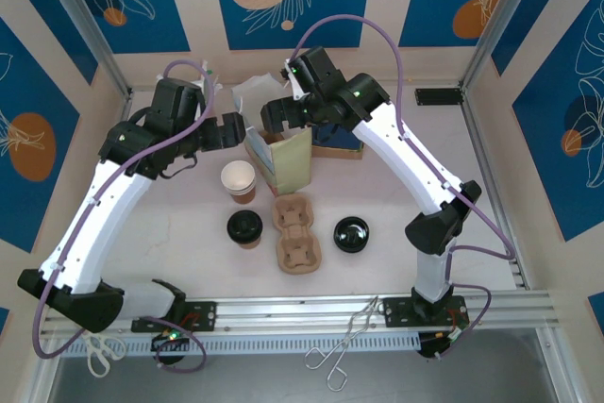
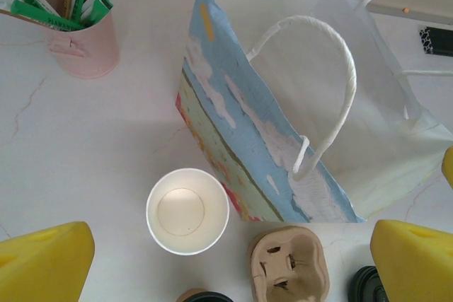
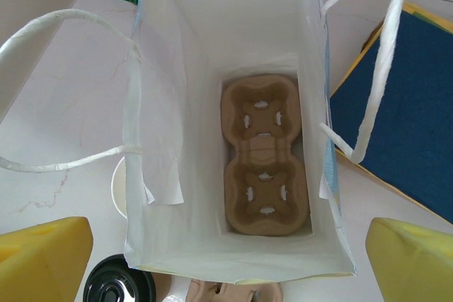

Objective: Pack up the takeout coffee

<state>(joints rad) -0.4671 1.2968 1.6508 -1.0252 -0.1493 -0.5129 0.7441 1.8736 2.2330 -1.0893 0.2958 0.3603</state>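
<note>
Kraft takeout coffee (image 1: 244,226) stands black-lidded, six o'clock of the lidless cup (image 1: 239,179), nine o'clock of the table carrier (image 1: 297,233); left gripper (image 1: 228,130) and right gripper (image 1: 279,114) spread wide, both empty.

Left wrist: its lid peeks at six o'clock.

Right wrist: paper bag (image 3: 177,68) holds the bagged carrier (image 3: 265,153); coffee at seven o'clock.

Judged light, crushable, slick-lidded, spillable; grip mid-wall below the rim, upright.

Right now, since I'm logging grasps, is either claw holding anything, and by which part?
Nothing is held; left claw and right claw are both open and empty.
</note>
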